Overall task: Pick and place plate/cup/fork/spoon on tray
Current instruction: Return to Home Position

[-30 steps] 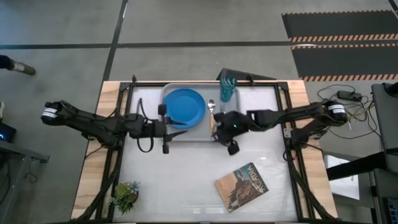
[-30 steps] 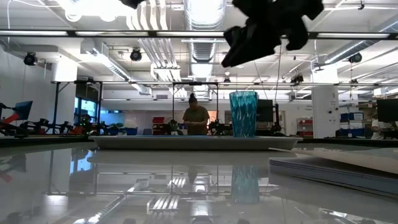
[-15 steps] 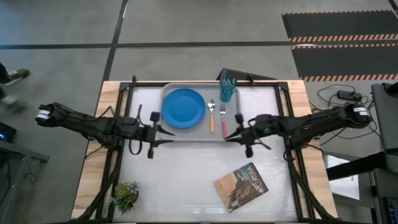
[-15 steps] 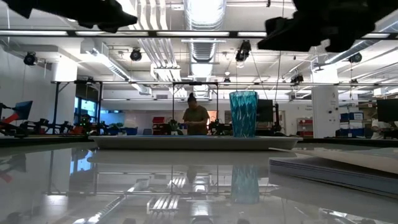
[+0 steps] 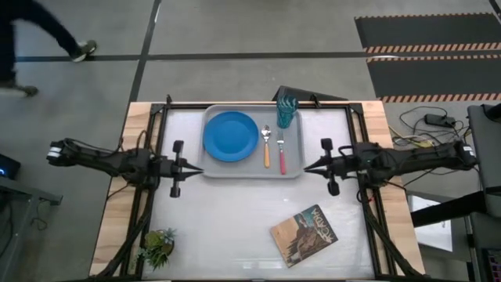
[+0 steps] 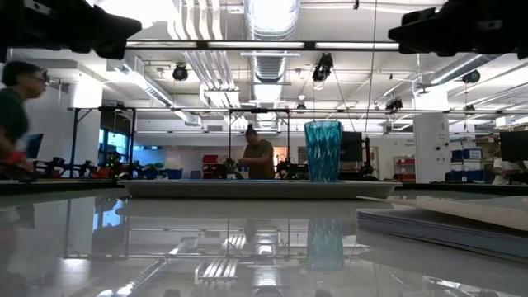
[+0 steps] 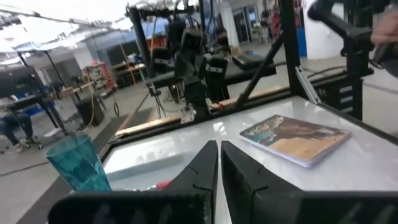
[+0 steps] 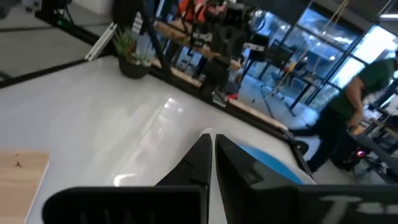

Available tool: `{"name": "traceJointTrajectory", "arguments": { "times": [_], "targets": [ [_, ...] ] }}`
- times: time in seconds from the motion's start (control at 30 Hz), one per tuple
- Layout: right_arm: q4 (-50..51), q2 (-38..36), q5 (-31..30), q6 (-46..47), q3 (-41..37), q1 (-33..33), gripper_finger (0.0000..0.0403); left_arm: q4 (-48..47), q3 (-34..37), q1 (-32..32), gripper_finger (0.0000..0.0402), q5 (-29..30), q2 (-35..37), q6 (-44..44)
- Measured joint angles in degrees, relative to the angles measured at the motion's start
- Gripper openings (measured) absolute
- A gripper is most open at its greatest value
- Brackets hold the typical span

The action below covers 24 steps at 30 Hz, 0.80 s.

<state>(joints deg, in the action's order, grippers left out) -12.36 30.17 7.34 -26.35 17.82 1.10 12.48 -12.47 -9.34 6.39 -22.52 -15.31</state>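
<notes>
— What's on the bench (image 5: pixel 235 215)?

— An arm is held up at each side. The left gripper (image 5: pixel 200 169) hangs just left of the tray (image 5: pixel 293 162) and the right gripper (image 5: pixel 305 167) just right of it. Each has its fingers pressed together, holding nothing.

— And the tray?

— Light grey with a raised rim, and it looks rigid. The blue plate (image 5: pixel 231 136) lies flat in its left half. I'd judge it light and stiff, best pinched at the rim. The faceted teal cup (image 5: pixel 286 112) stands upright in the right rear corner. It's probably slick, so grip it mid-wall. Between them lies the orange-handled spoon (image 5: pixel 266 149), with the pink-handled fork (image 5: pixel 281 154) just beside it. Both are slim and low-lying, so take them by the handle.
</notes>
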Motion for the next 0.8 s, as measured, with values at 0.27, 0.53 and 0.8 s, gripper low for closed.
{"name": "traceJointTrajectory", "arguments": {
  "times": [0.27, 0.53, 0.8],
  "targets": [
    [0.1, -11.4, -3.0, 1.4, -6.6, 0.0, 0.0009, 0.6, 4.6, 0.0, 0.0, 0.0, 10.1, -0.2],
    [0.6, -20.6, -4.4, 3.1, -12.0, 0.0, 0.0009, -0.6, 7.9, 0.0, 0.0, 0.0, 17.6, -1.9],
    [2.5, -30.0, -4.6, 2.9, -17.1, 0.0, 0.0009, -2.7, 11.4, 0.0, 0.0, -0.1, 22.5, -1.5]
  ]
}}
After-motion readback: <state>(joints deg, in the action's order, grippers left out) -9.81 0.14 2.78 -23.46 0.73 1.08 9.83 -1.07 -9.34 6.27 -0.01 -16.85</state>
